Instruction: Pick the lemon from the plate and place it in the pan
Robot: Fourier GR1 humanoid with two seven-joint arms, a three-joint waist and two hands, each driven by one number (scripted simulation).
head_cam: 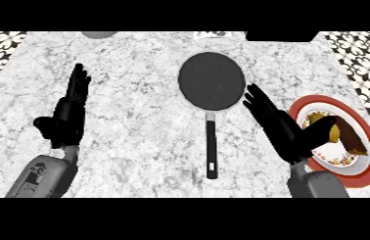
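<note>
Right hand (283, 128), fingers straight, beside the lemon (335, 132) on the plate (309, 104); left hand (69, 114) spread flat

- Grey-white marble counter top (137, 151) spreads all around left hand (66, 117).
- Black-and-white patterned tiling (350, 53) beyond right hand (278, 124), past counter's far corner.

Hidden / cut-off bits

Lemon (335, 132) only partly seen: right hand (278, 127) thumb covers its near side, can't tell if they touch. Plate (321, 100): rim nearest the palm is behind the hand, far side cut by view's right edge; its pattern too small to read, maybe floral. Beyond right fingertips, small b/w item (212, 35) & black block (282, 36), both cropped at top. Beyond left hand (69, 111) fingertips, grey round obj (99, 34), cropped too.
</note>
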